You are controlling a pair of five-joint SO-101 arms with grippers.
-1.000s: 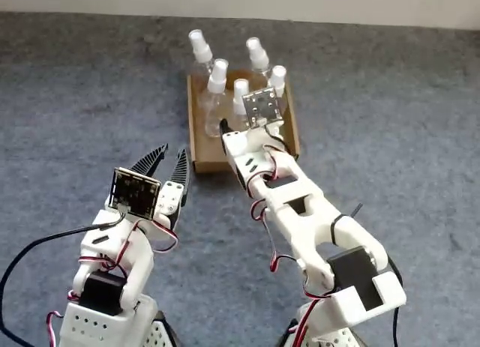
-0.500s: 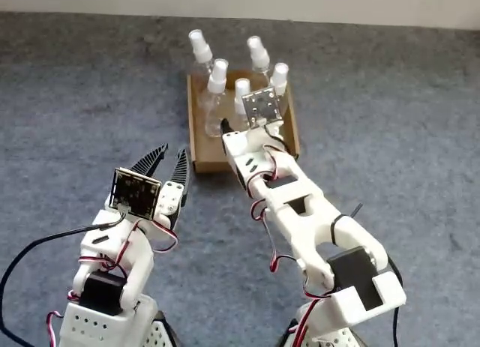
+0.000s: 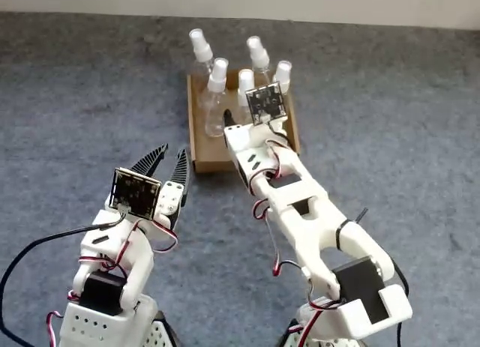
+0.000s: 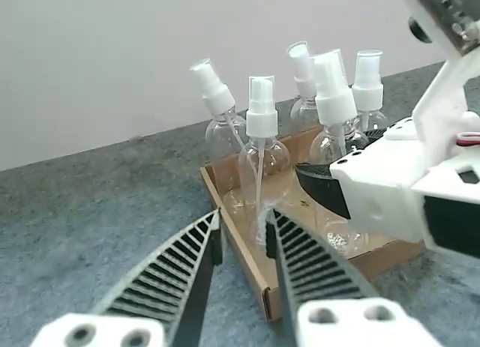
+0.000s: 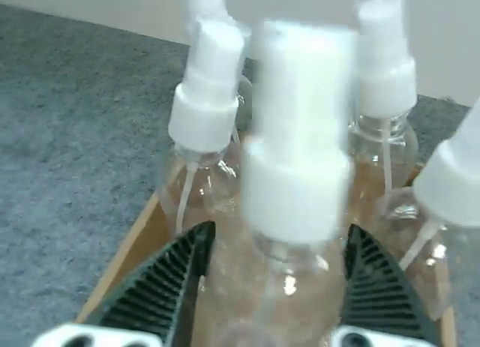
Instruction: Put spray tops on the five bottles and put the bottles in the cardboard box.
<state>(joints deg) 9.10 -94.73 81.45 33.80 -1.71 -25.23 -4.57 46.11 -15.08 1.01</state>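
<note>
The cardboard box (image 3: 196, 148) sits at the far middle of the grey carpet. Five clear bottles with white spray tops stand in or at it, two at the back (image 3: 199, 46) (image 3: 256, 53). My right gripper (image 5: 274, 257) is over the box, open, its black fingers (image 5: 161, 287) on either side of the nearest bottle (image 5: 296, 204), with a slight gap on one side. In the high view its wrist board covers that bottle's body (image 3: 246, 81). My left gripper (image 4: 244, 242) is nearly shut and holds nothing, a short way in front of the box's near left corner (image 4: 259, 287).
Grey carpet (image 3: 90, 100) spreads on all sides of the box, with open floor to the left and right. The right arm (image 3: 300, 204) stretches from the near edge to the box. A pale wall (image 4: 112, 55) rises behind the bottles.
My right wrist has tilted, so its board now faces up. The tops of the bottle between its fingers and its right neighbour have shifted slightly back and right. The left arm has stayed still.
</note>
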